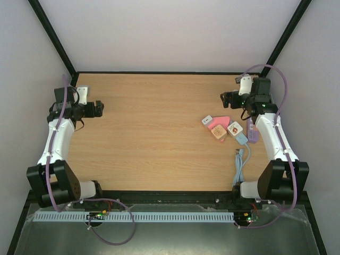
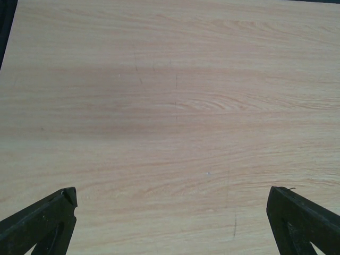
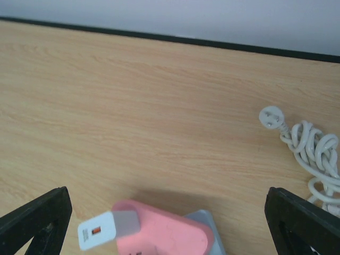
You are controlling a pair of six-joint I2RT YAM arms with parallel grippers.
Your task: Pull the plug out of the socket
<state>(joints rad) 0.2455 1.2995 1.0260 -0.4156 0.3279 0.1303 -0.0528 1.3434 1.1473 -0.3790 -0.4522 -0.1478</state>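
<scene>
A pink socket block (image 1: 219,122) lies on the right half of the wooden table, with a white plug (image 1: 206,120) stuck into its left end. In the right wrist view the pink socket (image 3: 159,234) and the white plug (image 3: 103,229) sit at the bottom edge, just below and between my open fingers. My right gripper (image 1: 225,99) (image 3: 167,196) is open and empty, hovering behind the socket. My left gripper (image 1: 100,108) (image 2: 171,194) is open and empty over bare wood at the far left.
Two picture cubes (image 1: 219,133), a light blue block (image 1: 241,138) and a purple piece (image 1: 253,134) adjoin the socket. A grey-blue cable (image 1: 240,164) runs toward the near edge. A coiled white cord (image 3: 313,154) with its plug head (image 3: 272,118) lies right of the socket.
</scene>
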